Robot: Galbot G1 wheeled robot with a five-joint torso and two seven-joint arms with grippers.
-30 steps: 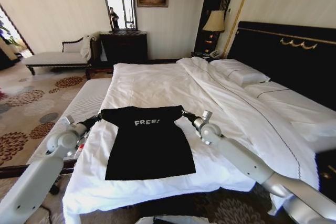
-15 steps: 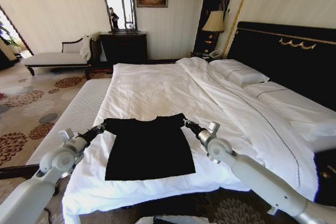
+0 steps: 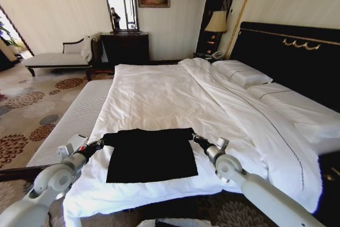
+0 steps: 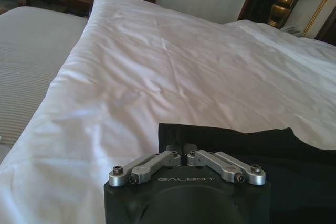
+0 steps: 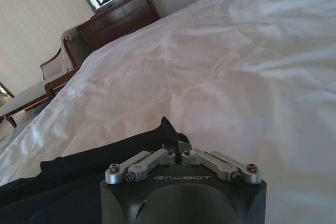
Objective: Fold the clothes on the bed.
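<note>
Black T-shirt (image 3: 149, 152) on the bed (image 3: 159, 91), folded edge pinched left by left gripper (image 3: 100, 142), right by right gripper (image 3: 195, 139). Soft, light, limp; likely sags mid-span. Best held at corners.

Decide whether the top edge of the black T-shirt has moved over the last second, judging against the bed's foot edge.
Yes. Both hands, left and right, have drawn the T-shirt's top edge toward the bed's foot edge, hiding the lettering.

- We see the bed (image 3: 159, 89), made up with a white duvet and a dark headboard.
- Two pillows (image 3: 241, 73) lie near the headboard.
- A black T-shirt (image 3: 150, 153) lies near the foot edge.
</note>
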